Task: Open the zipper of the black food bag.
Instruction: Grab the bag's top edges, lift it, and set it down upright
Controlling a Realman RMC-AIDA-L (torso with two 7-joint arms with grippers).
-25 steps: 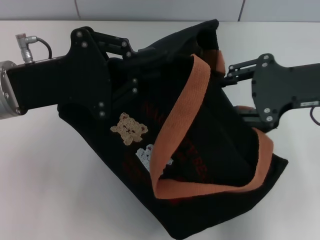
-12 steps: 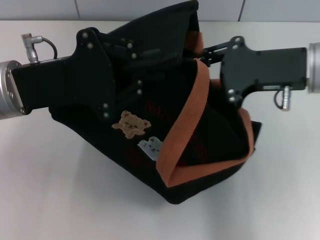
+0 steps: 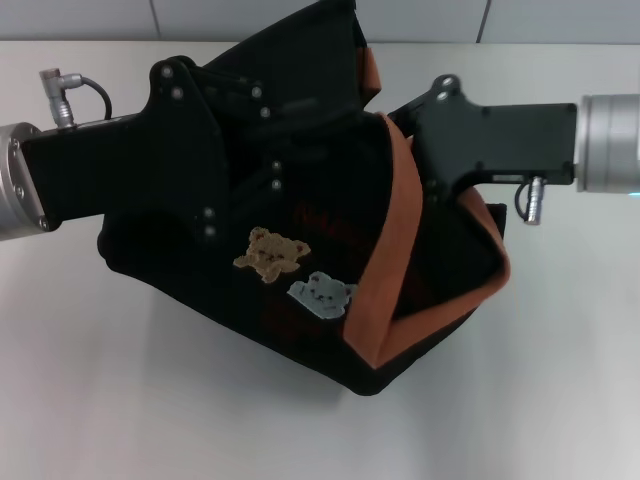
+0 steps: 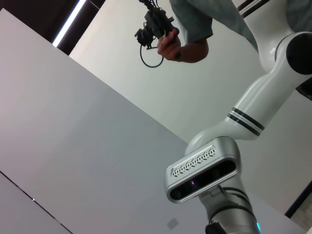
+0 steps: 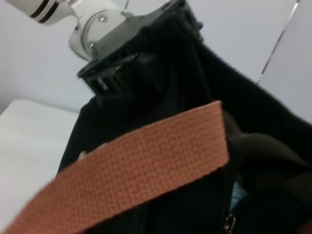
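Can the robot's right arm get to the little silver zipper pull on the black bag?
Probably yes. The right gripper is already pressed against the soft black fabric food bag, and its wrist view shows a small silver metal pull tab close by. An orange-brown webbing strap hangs across part of the way.

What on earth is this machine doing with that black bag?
A two-armed robot is working on a black food bag held up over a white table, apparently trying to unzip it. Its left gripper holds the bag's upper left side, while the right gripper reaches in at the top edge by an orange strap. The zipper itself isn't visible from above, so progress can't be judged.
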